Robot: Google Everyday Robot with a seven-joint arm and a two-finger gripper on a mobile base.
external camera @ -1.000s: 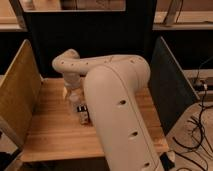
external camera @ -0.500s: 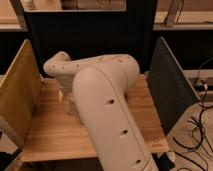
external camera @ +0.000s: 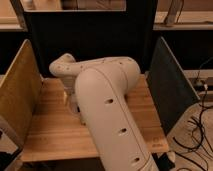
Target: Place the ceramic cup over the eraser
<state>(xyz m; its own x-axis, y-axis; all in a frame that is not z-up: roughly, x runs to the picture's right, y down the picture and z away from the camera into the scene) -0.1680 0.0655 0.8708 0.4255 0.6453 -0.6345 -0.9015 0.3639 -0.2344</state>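
My large white arm (external camera: 107, 107) fills the middle of the camera view and covers much of the wooden table (external camera: 50, 132). Its wrist (external camera: 64, 67) bends down at the table's left middle. My gripper (external camera: 70, 101) hangs below the wrist, a short way above the tabletop, and is mostly hidden behind the arm. The ceramic cup and the eraser are both hidden or out of view. I cannot tell whether the gripper holds anything.
A yellow-tan panel (external camera: 19, 95) stands along the table's left side and a dark panel (external camera: 170, 87) along its right. A black backboard (external camera: 90, 35) closes the rear. Cables (external camera: 197, 127) lie on the floor at the right.
The arm has lowered slightly, still covering much of the table. The dark parts seen under the wrist one second ago are now mostly hidden.
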